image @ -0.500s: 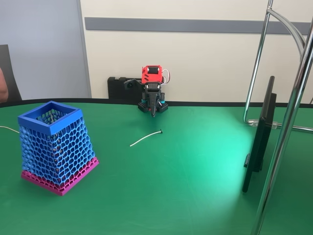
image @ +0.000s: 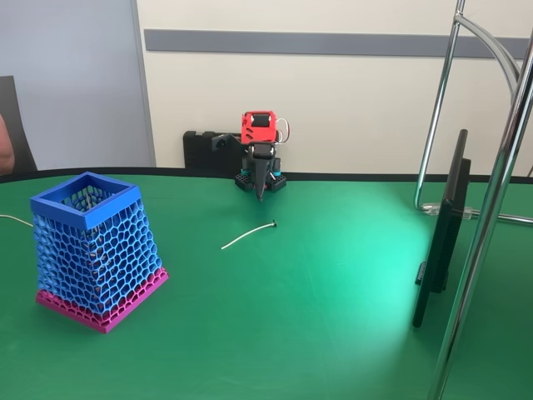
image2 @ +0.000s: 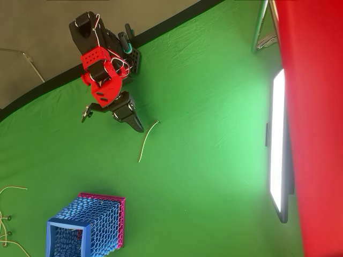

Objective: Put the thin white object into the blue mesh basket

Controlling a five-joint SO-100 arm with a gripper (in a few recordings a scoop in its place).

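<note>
The thin white object (image: 248,236) lies flat on the green table, a little in front of the arm; from above the thin white object (image2: 146,140) runs slightly curved just right of the fingers. My gripper (image: 261,193) hangs low over the table behind the strip, its black fingers together in a point and nothing between them. In the overhead view the gripper (image2: 139,127) ends a short way left of the strip's upper end, not touching it. The blue mesh basket (image: 62,215) stands upright at the front left, and from above the basket (image2: 96,219) sits well below the strip.
A dark monitor (image: 441,237) stands edge-on at the right, with chrome stand tubes (image: 491,208) beside and in front of it. A thin pale cable (image: 12,219) lies at the left edge behind the basket. Part of a person (image: 4,154) shows at the far left.
The arm's wrist has turned slightly, and the fingers are still closed together. Strip and basket have not moved.
</note>
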